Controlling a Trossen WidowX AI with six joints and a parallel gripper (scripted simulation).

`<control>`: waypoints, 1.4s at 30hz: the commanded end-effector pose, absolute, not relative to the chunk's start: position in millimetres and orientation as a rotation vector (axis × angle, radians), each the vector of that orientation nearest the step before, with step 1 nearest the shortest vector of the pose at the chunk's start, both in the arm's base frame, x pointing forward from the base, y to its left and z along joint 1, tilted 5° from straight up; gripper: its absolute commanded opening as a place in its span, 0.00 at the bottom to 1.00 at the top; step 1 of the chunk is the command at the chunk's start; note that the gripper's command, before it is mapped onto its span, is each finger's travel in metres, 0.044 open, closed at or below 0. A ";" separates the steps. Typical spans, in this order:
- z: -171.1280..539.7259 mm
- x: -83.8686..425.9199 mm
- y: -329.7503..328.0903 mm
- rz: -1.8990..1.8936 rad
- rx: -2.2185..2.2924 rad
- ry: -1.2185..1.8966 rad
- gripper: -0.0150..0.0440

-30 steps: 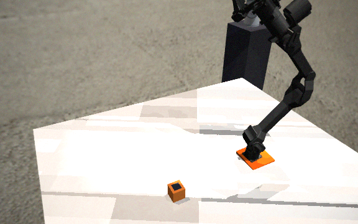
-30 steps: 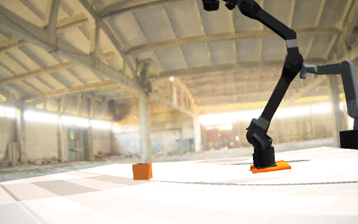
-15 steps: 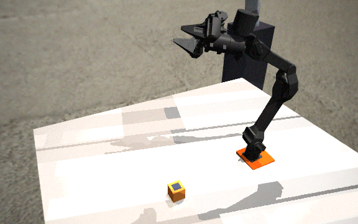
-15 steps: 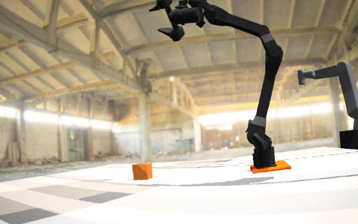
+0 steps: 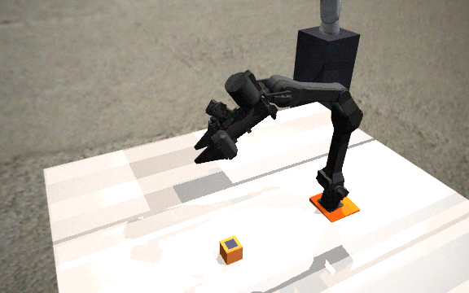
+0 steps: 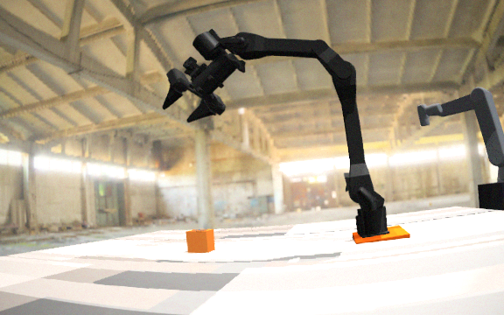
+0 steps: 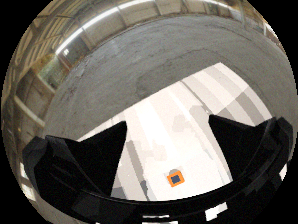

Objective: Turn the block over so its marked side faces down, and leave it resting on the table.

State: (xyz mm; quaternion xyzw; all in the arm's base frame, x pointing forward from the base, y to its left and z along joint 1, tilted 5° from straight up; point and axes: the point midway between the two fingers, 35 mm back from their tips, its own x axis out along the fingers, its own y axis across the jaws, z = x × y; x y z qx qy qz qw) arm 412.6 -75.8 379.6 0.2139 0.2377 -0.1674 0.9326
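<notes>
An orange block (image 5: 231, 254) (image 6: 200, 241) (image 7: 171, 183) rests flat on the pale table (image 5: 102, 228) (image 6: 280, 297) (image 7: 155, 120). Its marked side, with a dark blue square, faces up in the top view and in the wrist view. My gripper (image 5: 195, 155) (image 6: 176, 115) (image 7: 169, 121) is open with nothing between its fingers. It hangs high above the table and well above the block, tilted forward and down. In the wrist view the block shows low between the two fingers, far beyond them. The block's underside is hidden.
The arm's base stands on an orange plate (image 5: 351, 208) (image 6: 399, 232) to the right of the block. Behind the table a dark pedestal (image 5: 326, 57) (image 6: 491, 196) bears a grey arm (image 5: 330, 12) (image 6: 487, 127). The table's far edge shows in the top view.
</notes>
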 end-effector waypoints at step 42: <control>116.3 395.6 -5.5 -0.021 0.131 1.490 1.00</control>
